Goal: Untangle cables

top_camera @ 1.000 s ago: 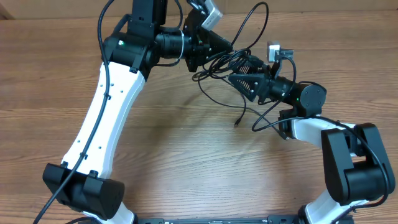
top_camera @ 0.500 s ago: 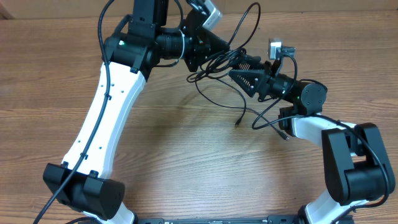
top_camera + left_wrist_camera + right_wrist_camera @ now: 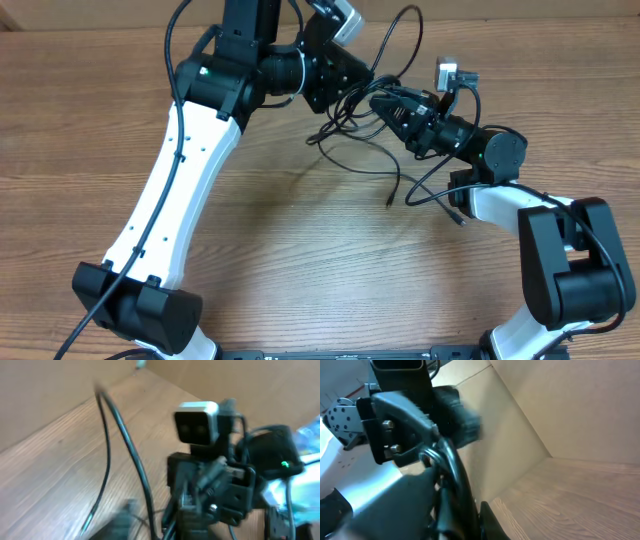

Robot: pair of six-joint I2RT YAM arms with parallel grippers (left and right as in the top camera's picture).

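Several thin black cables point(image 3: 350, 110) are bunched in one knot over the far part of the wooden table point(image 3: 300, 260), just between the two grippers, which stand very near each other. From the knot one strand trails toward us and ends in a small plug point(image 3: 388, 203) that hangs in the air above the wood, and one loop point(image 3: 408, 10) rises up and away from the knot.

We see the right gripper point(image 3: 378, 100) with its jaws clenched, its tip inside the knot. The right wrist view is too blurred to show whether a strand is really pinched there. For the left gripper point(image 3: 350, 85) we cannot tell the state, because its own view is blurred and from above it is only a dark shape against the cords.

We judge the cables to be very light, soft and limp, with a smooth jacket that can slip through closed jaws. They will follow any pull and tighten the knot if both ends are drawn hard. We think the better places to take hold are a single strand just outside the knot, or the free end behind the plug, where the thicker body stops the cord from sliding out.
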